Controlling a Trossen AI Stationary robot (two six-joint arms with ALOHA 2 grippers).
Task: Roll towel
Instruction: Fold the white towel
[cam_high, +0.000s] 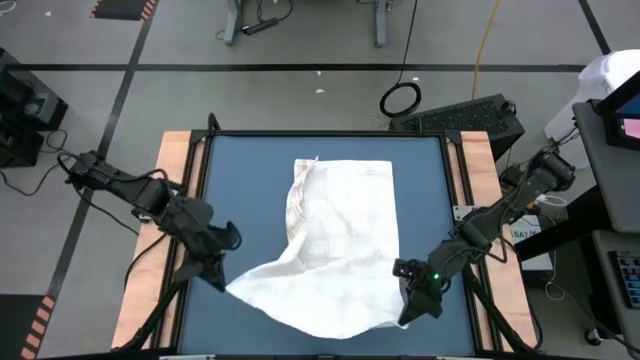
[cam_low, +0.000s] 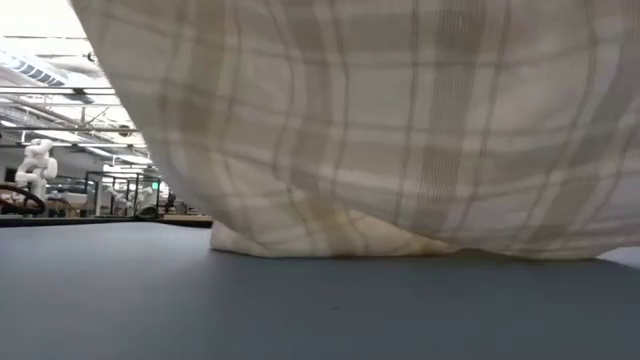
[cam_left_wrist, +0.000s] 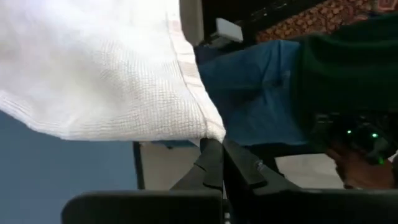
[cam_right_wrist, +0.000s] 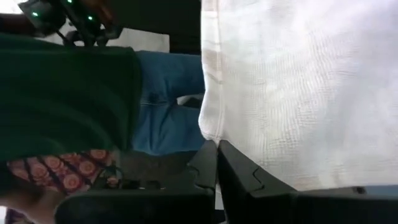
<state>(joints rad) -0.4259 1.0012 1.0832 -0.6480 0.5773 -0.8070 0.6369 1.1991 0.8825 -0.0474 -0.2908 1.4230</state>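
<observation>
Gripping towel (cam_high: 335, 250) corners, both tools (cam_left_wrist: 216, 144) (cam_right_wrist: 216, 144) clenched; plaid underside only from low view.

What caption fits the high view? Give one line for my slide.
Both grippers, left and right, pinch the near corners of the plaid towel, lifting its edge off the blue table.

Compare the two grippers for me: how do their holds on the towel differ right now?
The left gripper pinches the near left corner of the towel; the right gripper pinches the near right corner. The left gripper sits slightly farther up the table than the right. Both are shut on the cloth and hold its near edge lifted, while the far part lies flat.
</observation>
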